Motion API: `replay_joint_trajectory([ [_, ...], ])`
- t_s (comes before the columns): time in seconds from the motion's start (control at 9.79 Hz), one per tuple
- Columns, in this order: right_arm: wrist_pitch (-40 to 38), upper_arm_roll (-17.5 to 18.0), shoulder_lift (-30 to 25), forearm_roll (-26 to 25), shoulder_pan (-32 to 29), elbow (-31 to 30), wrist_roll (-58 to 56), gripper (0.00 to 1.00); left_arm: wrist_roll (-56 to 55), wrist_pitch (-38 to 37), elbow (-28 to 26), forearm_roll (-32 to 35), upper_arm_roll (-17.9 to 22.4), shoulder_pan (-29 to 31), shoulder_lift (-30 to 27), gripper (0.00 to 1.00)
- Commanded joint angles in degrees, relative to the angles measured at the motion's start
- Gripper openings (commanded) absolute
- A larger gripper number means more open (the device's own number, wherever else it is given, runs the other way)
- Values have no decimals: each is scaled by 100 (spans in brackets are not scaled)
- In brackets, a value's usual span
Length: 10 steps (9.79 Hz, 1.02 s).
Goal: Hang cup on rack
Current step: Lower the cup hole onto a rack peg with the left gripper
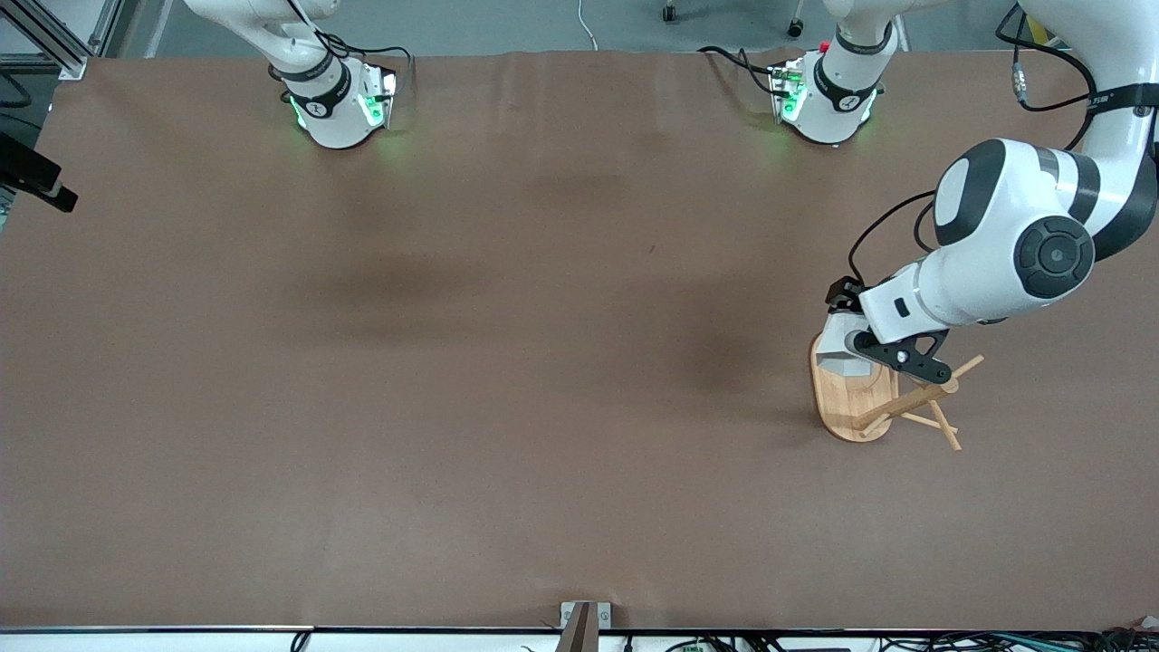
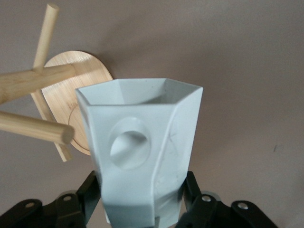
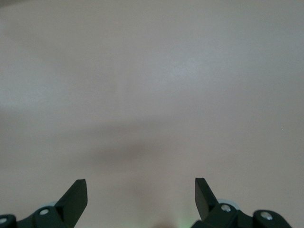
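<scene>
The left arm bends low over the rack [image 1: 847, 403] at its end of the surface [image 1: 507, 362], its left hand [image 2: 142, 202] clamping the cup [image 2: 142, 152] (handle hole facing the pegs, nothing visible inside) above the base, while the right hand [image 3: 141, 192] waits, spread wide.

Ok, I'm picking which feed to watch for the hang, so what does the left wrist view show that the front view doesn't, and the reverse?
Only the left wrist view shows the round hole in the cup's handle and a peg tip close beside it, not yet through.

Only the front view shows the whole table, both arm bases, and the left arm reaching over the rack at its end of the table.

Both show the left tool shut on the cup over the rack's base. The right tool waits open, seen clearly only in its own view.
</scene>
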Motion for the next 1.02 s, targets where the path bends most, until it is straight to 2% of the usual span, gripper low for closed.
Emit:
replay_joint_trajectory([
  [0.0,-75,-33,46,-41,42,94,115,100,320,345,-139,-54,18,58,138,1],
  [0.31,-84,-42,46,-76,42,94,124,100,435,653,-104,-54,18,67,287,1],
  [0.92,-75,-50,46,-41,-2,94,89,100,611,645,-104,-45,263,84,209,1],
])
